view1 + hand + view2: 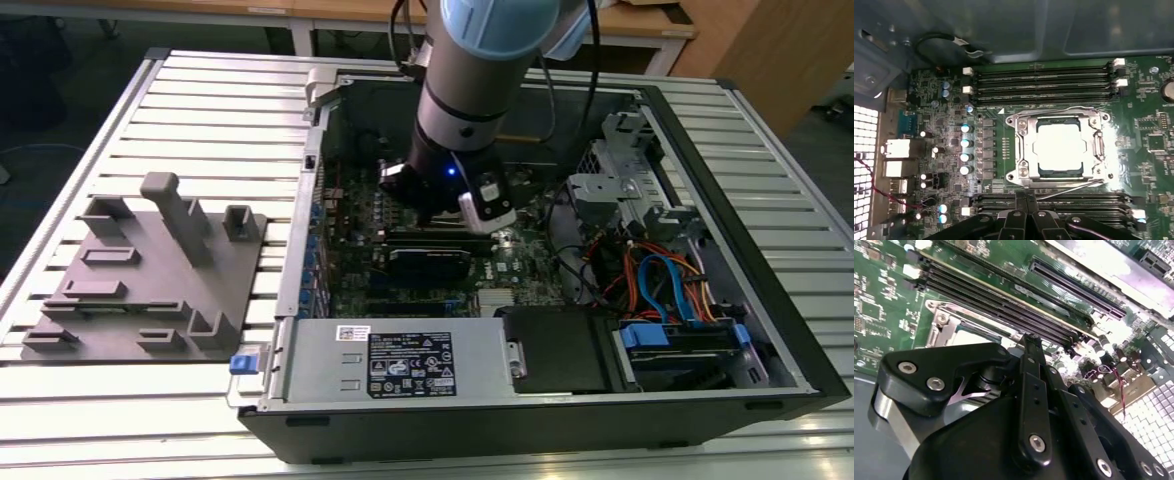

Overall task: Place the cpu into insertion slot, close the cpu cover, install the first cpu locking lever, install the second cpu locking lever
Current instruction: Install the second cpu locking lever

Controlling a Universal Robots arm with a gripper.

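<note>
You have the black multi-link gripper [1026, 220] down inside the open black computer case [787, 330], hanging just above the green motherboard [1149, 107]; its fingers are together, and nothing shows in its grasp; in the first wrist view, just ahead of the gripper past one bank of long black memory slots [1054, 202], you see the small square insertion slot with its silvery metal rim [1023, 172]; the flat square cpu with the silver-grey metal top [1060, 146] already sits in it, glaring bright under the light; the thin silvery hinged cpu cover with a square cut-out [1026, 150] lies flat around the chip, framing it; thin wire locking levers [1074, 186] run along the socket's near and far edges, though you cannot tell whether they are latched; beyond the socket lies a second bank of memory slots [1044, 82]; in the exterior view the grey and light-blue robot arm [467, 90] reaches straight down into the case, and well apart, toward the exterior view's left, a grey moulded fixture tray [147, 280] rests on the slatted white table [227, 90].
</note>
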